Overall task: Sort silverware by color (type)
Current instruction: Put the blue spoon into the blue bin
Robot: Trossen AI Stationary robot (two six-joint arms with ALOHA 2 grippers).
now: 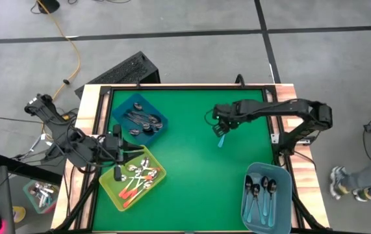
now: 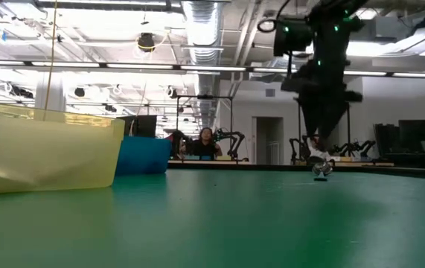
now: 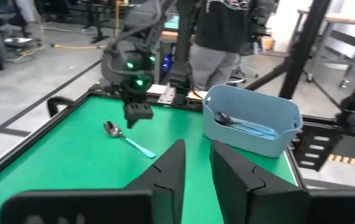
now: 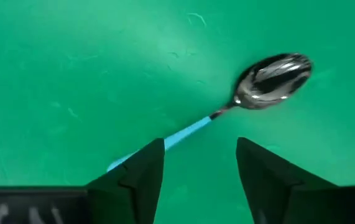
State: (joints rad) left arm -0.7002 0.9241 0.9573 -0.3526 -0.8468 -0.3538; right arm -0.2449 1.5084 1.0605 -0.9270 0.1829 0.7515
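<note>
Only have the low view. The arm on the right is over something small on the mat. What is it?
Observer: A spoon with a teal-blue handle, lying flat. The right end effector is open just above its handle.
Operator: Where do those go?
Observer: A light blue bin at a right-side table corner holds teal-handled spoons.
Operator: Left arm?
Observer: The left end effector waits by the yellow bin, which holds orange-handled spoons.

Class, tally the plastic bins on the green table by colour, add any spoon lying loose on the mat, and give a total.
Dark blue bin: 1
Yellow bin: 1
Light blue bin: 1
Loose teal-handled spoon: 1
Total: 4
</note>
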